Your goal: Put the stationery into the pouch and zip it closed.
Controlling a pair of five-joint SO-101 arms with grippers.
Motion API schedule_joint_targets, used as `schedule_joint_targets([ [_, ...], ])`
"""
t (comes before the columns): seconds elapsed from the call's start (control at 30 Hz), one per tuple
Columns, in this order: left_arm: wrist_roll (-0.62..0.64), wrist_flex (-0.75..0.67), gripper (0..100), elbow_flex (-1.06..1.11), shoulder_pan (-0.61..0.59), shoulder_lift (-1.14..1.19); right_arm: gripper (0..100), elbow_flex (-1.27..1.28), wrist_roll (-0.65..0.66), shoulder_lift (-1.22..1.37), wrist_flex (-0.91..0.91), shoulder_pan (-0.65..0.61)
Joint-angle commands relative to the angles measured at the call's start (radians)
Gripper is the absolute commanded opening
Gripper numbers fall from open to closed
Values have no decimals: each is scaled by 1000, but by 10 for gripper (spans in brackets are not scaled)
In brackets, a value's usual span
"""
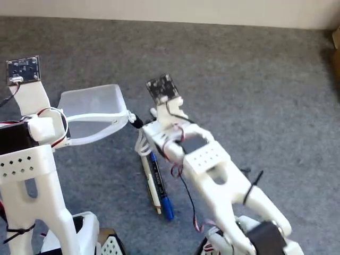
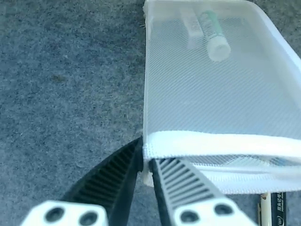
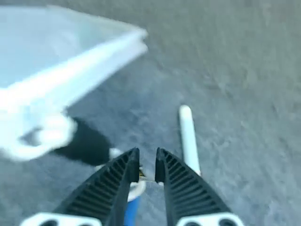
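Left gripper (image 2: 146, 164) is clamped hard on the pouch (image 2: 211, 94), biting the white zip edge at one end. The pouch sits left of centre on the grey surface (image 1: 255, 79), mouth towards the arms, and a green-and-white tube (image 2: 214, 35) lies inside at its far end. Right gripper (image 3: 146, 165) hangs just off the pouch's other zip end, jaws drawn almost together. It may be pinching something small, but the blur makes that hard to call. Beneath it, a white pen (image 3: 189, 136) and a blue pen (image 1: 162, 191) lie side by side on the surface, towards the near edge, outside the pouch.
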Motion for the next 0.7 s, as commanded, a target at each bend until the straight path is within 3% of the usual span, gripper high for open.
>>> schedule_joint_targets([
  [0.0,-3,2,7,-51,-19,-1,59,-200,-11,73,128,54],
  [0.13,-3,2,7,-51,-19,-1,59,-323,-11,194,209,67],
  [0.53,-2,2,7,-50,-19,-1,60,-453,-6,433,211,68],
  [0.67,-2,2,7,-50,-19,-1,114,-484,-9,484,211,68],
])
